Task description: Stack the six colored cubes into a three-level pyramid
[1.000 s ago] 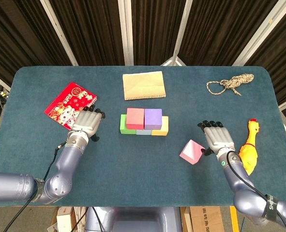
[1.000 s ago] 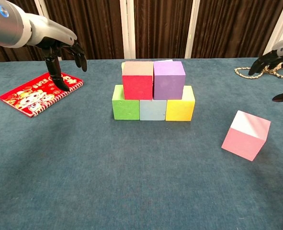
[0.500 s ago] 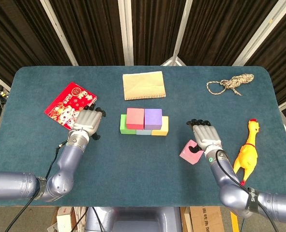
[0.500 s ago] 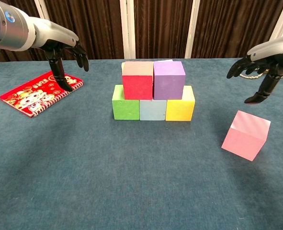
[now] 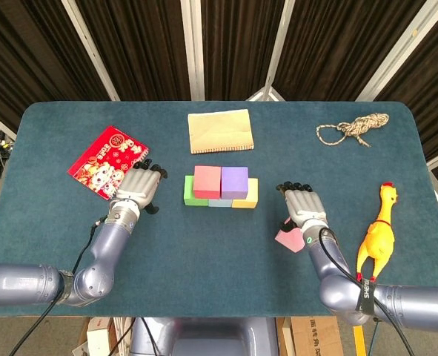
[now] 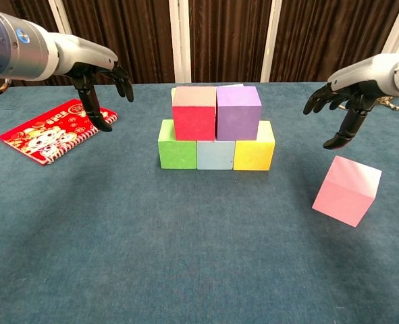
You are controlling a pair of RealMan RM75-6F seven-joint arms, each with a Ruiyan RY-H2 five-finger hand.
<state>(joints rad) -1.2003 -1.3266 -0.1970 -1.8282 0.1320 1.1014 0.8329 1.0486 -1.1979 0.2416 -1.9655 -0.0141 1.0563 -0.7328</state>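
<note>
We see the right hand above the pink cube, fingers spread, holding nothing, not touching it. Left hand hovers spread and empty near the red booklet. Pink cube sits tilted on the bench, right of the five-cube stack.

Both arms reach forward, palms down: the left hand and the right hand hover with fingers spread (thumbs hanging downward in the chest view), holding nothing.
</note>
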